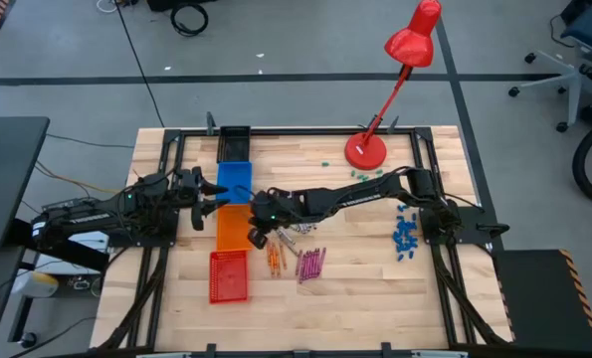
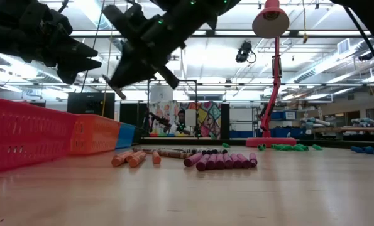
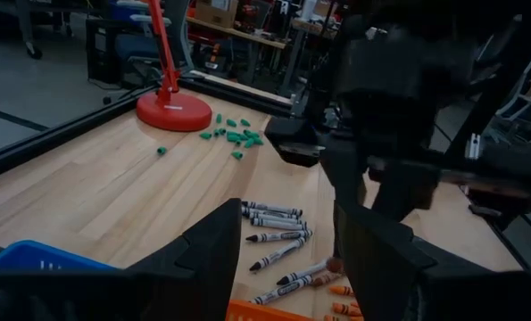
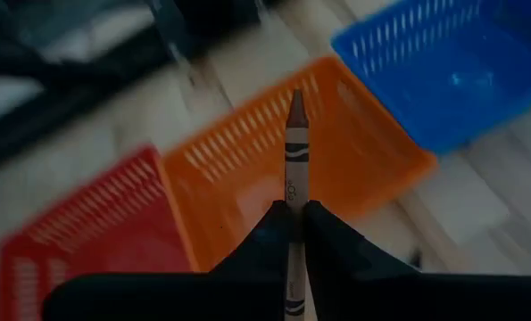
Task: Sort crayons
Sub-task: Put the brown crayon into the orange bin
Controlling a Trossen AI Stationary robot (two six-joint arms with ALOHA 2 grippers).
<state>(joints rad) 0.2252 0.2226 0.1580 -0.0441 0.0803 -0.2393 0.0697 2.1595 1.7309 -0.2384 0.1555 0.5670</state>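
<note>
Right wrist: brown crayon [image 4: 295, 169] (black-banded wrapper).

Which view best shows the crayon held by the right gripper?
The right wrist view: the crayon stands pinched in the right gripper over the orange basket. High, low and left wrist views do not show the crayon as clearly.

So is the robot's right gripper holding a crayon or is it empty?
Holding one. In the right wrist view the right gripper is shut on a brownish crayon, which sticks out past its fingers above the orange basket.
</note>
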